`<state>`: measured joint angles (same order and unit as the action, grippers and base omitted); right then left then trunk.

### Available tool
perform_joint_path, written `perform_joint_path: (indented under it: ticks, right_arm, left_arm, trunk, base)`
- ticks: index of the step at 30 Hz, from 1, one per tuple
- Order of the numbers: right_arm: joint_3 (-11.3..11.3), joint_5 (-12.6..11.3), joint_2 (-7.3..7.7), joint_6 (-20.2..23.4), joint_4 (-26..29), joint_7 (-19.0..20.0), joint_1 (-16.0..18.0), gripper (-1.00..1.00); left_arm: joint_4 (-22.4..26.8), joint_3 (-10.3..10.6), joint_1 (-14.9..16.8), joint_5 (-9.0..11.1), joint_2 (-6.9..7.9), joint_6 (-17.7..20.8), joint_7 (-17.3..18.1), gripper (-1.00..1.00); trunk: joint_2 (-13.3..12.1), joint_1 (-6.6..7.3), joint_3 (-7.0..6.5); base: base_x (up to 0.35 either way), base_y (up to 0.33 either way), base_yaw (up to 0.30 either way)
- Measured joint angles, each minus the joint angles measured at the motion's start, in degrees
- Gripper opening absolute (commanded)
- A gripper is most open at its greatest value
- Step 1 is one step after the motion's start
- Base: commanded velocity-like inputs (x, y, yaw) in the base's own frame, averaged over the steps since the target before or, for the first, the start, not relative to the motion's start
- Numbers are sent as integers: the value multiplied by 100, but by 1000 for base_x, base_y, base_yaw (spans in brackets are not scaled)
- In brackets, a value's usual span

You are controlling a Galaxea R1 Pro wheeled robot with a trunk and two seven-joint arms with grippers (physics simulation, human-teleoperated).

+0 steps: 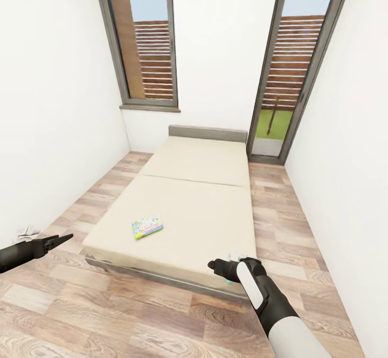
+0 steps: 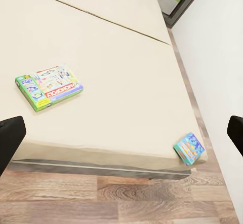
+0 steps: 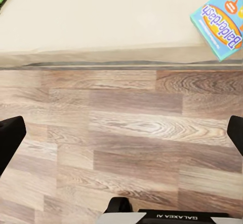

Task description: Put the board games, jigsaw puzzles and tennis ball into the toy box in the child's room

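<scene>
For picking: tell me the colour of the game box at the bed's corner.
Mostly blue board game, orange oval; right wrist view.

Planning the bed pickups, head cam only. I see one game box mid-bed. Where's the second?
Observer: Left wrist view shows a smaller blue board game at the near corner of the bed, on the right arm's side.
Operator: Overhanging?
Observer: In the right wrist view its corner reaches the mattress edge. Whether it overhangs, I cannot tell.
Operator: Grippers ready?
Observer: Wrist views show the fingers spread wide: left gripper and right gripper are open and empty.
</scene>
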<state>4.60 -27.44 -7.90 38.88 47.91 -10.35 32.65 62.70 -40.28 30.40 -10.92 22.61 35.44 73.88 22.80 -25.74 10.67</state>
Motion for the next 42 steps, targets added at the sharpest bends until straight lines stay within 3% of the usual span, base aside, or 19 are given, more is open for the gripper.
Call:
perform_joint_path:
  ticks: [42]
  right_arm:
    - [-5,0,6,-9,0,8,0,100]
  left_arm:
    - [0,0,0,0,0,0,-26,100]
  trunk:
    - [-1,0,-402]
  base:
    - [0,0,0]
